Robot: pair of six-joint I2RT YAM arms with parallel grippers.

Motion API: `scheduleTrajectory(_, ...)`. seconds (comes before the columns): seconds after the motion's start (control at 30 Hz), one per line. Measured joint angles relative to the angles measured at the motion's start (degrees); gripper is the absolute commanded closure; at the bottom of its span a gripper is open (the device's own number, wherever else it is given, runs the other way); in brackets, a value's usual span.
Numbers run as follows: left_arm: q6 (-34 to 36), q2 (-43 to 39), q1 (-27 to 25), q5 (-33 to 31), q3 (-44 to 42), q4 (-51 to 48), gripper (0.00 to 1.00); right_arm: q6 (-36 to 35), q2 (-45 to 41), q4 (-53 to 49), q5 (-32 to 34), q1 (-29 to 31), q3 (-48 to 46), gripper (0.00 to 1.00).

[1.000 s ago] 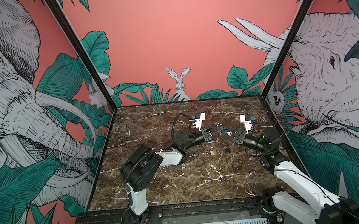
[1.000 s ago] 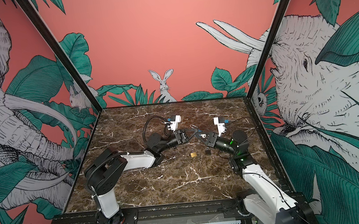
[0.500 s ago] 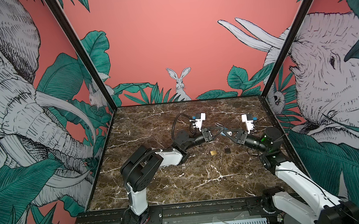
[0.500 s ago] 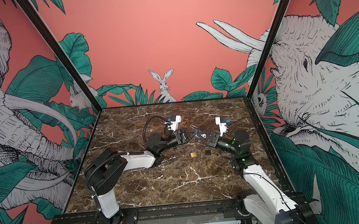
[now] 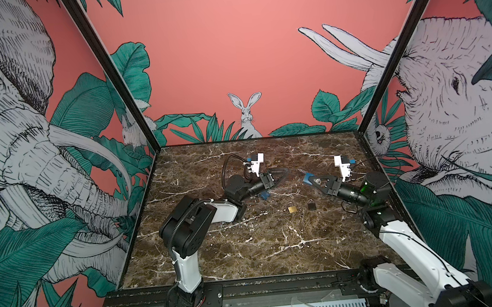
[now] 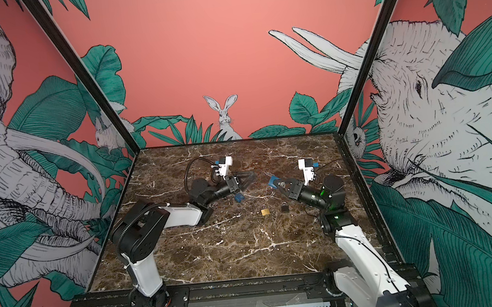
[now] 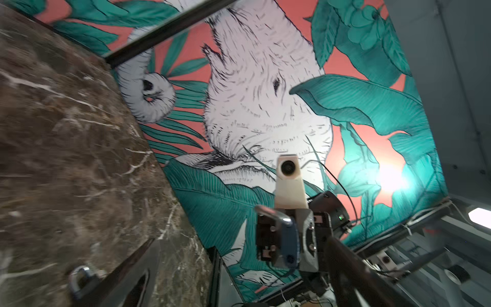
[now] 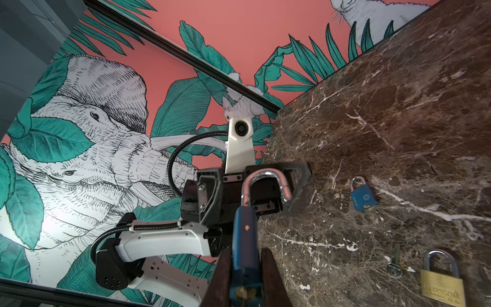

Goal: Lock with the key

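My right gripper point(image 8: 245, 252) is shut on the body of a blue padlock point(image 8: 245, 234), held clear of the marble table with its steel shackle point(image 8: 265, 178) swung open. In both top views this gripper point(image 5: 310, 180) point(image 6: 275, 182) points left towards my left gripper point(image 5: 284, 176) point(image 6: 249, 180), which stands wide open and empty a short gap away. The left wrist view shows the held blue padlock point(image 7: 289, 239) straight ahead beyond my spread fingers point(image 7: 138, 265). A small silver key point(image 8: 395, 263) lies flat on the table beside a brass padlock point(image 8: 442, 287).
A second blue padlock point(image 5: 263, 195) point(image 8: 363, 198) lies under my left arm's wrist. The brass padlock point(image 5: 292, 209) and a black padlock point(image 5: 312, 204) lie side by side mid-table. Illustrated walls close in three sides. A padlock shackle point(image 7: 79, 276) shows behind my left finger.
My left gripper, shut close to the held padlock before, has sprung wide open. The right gripper keeps its grip on the blue padlock and has barely moved.
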Motion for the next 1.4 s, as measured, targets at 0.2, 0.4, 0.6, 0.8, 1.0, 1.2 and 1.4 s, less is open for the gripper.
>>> scheduleTrajectory(0.2, 10.2, -7.8, 3.4, 1.9, -2.3, -12.0, 0.05, -5.4, -2.3, -9.6, 0.3, -0.4, 4.8, 1.0)
scheduleTrajectory(0.4, 24.1, -17.9, 3.3, 2.9, -2.1, -26.5, 0.06, -12.9, -5.8, -21.7, 1.8, -0.4, 7.5, 1.0)
scheduleTrajectory(0.6, 34.5, -22.5, 3.2, 3.1, -1.3, -37.0, 0.07, -16.4, -6.3, -27.4, -0.8, -0.5, 9.6, 1.0)
scheduleTrajectory(0.8, 36.8, -22.3, 3.2, 7.3, -1.3, -36.9, 0.08, -13.2, -3.5, -25.7, -8.4, -0.5, 10.3, 1.0)
scheduleTrajectory(1.0, 36.6, -21.4, 3.2, 10.9, -1.3, -34.5, 0.08, -9.7, -2.5, -23.2, -14.9, -0.5, 10.3, 1.0)
scheduleTrajectory(1.2, 35.2, -19.3, 3.2, 13.2, -1.3, -31.5, 0.11, -7.1, -1.4, -21.5, -17.9, -0.5, 9.5, 1.0)
scheduleTrajectory(1.4, 32.6, -17.9, 3.2, 14.3, -1.3, -28.9, 0.15, -4.5, -0.7, -18.4, -18.4, -0.5, 7.6, 1.0)
